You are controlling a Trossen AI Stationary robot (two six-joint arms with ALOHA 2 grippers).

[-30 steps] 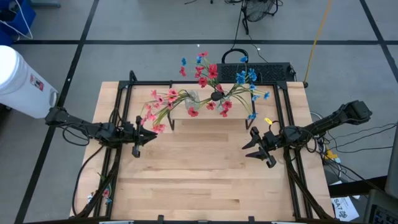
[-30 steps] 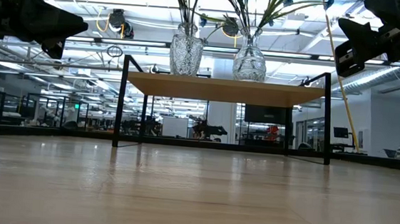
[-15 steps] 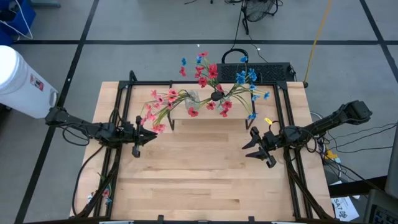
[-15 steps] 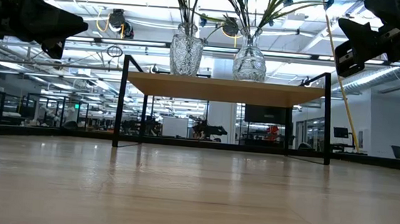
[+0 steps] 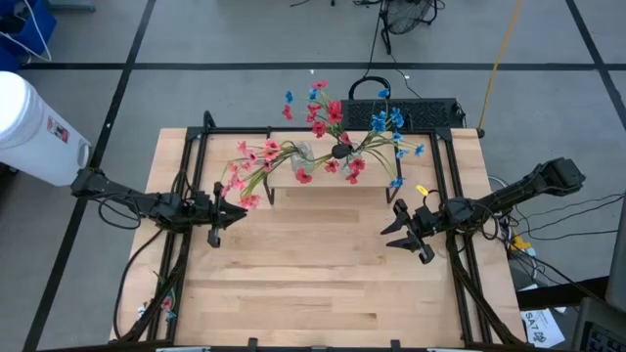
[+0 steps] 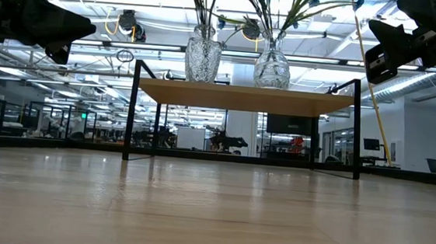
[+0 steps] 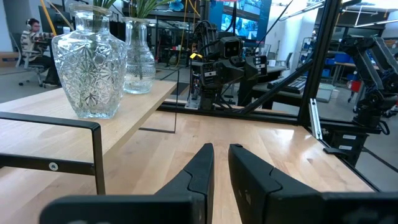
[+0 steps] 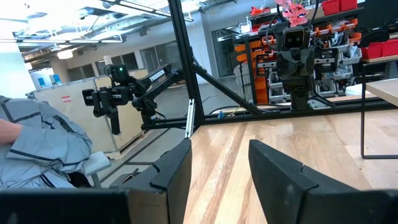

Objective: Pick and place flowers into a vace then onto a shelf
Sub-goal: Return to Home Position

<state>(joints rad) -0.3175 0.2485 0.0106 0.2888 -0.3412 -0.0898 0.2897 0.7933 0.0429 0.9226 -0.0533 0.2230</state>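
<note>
shelf point(image 5: 327, 185) is standing at the far middle of the table point(image 5: 313, 284), and in the low view its light board point(image 6: 243, 97) is carrying two cut-glass vases side by side, apart from each other. left vase point(image 6: 203, 55) and right vase point(image 6: 272, 64) are both standing upright, with green stems rising out of their mouths. from above, the pink flowers point(image 5: 245, 174) are leaning out over the shelf's left end, the blue flowers point(image 5: 389, 122) are spreading over its right end, and the red flowers point(image 5: 323, 117) are fanning across the middle; cannot tell which vase the red stems are sitting in. left gripper point(image 5: 238, 209) is hovering above the left side of the table, near the shelf's left front corner and under the pink blossoms, pointing inward; its fingers point(image 7: 202, 165) are sitting nearly together with a slim gap, pinching nothing. right gripper point(image 5: 391, 232) is hovering above the right side of the table, in front of the shelf's right end and apart from it, its fingers point(image 8: 180, 165) partly open and holding nothing. a person point(image 7: 31, 37) is sitting in the room beyond the table.
</note>
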